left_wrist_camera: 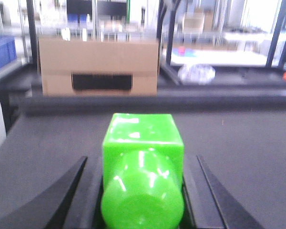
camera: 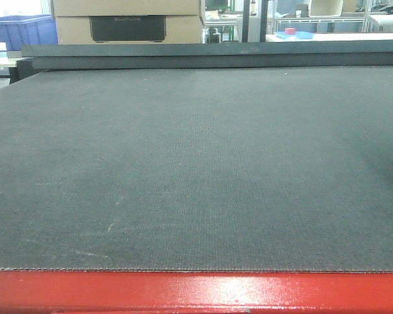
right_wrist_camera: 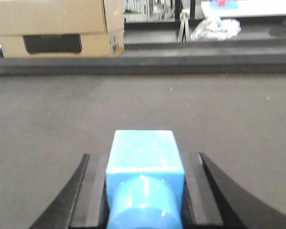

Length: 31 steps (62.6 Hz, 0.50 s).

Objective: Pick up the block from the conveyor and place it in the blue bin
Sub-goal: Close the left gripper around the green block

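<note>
Pinching green block (left_wrist_camera: 143, 136) in left gripper (left_wrist_camera: 142, 159) | pinching blue block (right_wrist_camera: 144, 145) in right gripper (right_wrist_camera: 144, 156) | could slip on glossy faces, drop short of bin (camera: 19, 29), upper left.

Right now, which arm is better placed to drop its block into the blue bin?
Probably left. The left gripper holds a green block, the right gripper a blue block; the blue bin stands beyond the far left corner of the conveyor.
</note>
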{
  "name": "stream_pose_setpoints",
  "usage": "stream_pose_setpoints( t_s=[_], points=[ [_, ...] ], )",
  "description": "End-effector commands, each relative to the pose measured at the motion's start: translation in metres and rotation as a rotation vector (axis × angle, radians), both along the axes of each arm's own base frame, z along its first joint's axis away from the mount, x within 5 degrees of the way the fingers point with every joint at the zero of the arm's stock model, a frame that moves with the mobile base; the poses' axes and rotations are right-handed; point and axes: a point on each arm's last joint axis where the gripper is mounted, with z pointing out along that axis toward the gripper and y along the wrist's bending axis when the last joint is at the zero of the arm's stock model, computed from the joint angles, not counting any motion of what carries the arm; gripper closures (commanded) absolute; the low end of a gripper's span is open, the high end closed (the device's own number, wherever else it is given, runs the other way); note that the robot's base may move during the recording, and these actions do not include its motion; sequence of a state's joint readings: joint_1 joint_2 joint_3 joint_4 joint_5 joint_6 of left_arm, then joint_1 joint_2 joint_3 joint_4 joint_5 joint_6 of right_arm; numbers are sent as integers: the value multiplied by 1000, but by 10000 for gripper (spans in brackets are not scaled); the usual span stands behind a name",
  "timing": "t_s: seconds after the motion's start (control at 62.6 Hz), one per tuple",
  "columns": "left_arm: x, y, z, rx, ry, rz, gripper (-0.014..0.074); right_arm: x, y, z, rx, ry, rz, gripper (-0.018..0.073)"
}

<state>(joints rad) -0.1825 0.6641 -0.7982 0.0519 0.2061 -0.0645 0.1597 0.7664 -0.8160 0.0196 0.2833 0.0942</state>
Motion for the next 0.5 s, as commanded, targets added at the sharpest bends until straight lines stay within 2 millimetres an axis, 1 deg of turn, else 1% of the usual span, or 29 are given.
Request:
stream_pose_setpoints(
  t_s=[0.0, 0.032, 0.16, 0.208, 0.303, 0.383, 0.479],
  points=[
    [-6, 0, 6, 0, -52, -7, 707, -5, -1, 8, -14, -85, 0, 721],
    [-7, 0, 6, -1, -55, -7, 707, -8, -2, 11, -10, -107, -1, 721],
    [-11, 1, 5, -2, -37, -6, 707, -17, -6, 17, -144, -177, -19, 721],
    [-11, 1, 4, 0, -28, -5, 707, -19, -7, 16, -187, -188, -25, 721],
    [-11, 1, 4, -4, -23, -6, 707, -21, -7, 7, -206, -173, -24, 721],
    [-11, 1, 3, -3, -16, -6, 707, -28, -8, -1, -194, -180, -22, 721],
    [-11, 1, -1, 4, 27, -4, 707, -38, -9, -5, -186, -204, -22, 721]
  ],
)
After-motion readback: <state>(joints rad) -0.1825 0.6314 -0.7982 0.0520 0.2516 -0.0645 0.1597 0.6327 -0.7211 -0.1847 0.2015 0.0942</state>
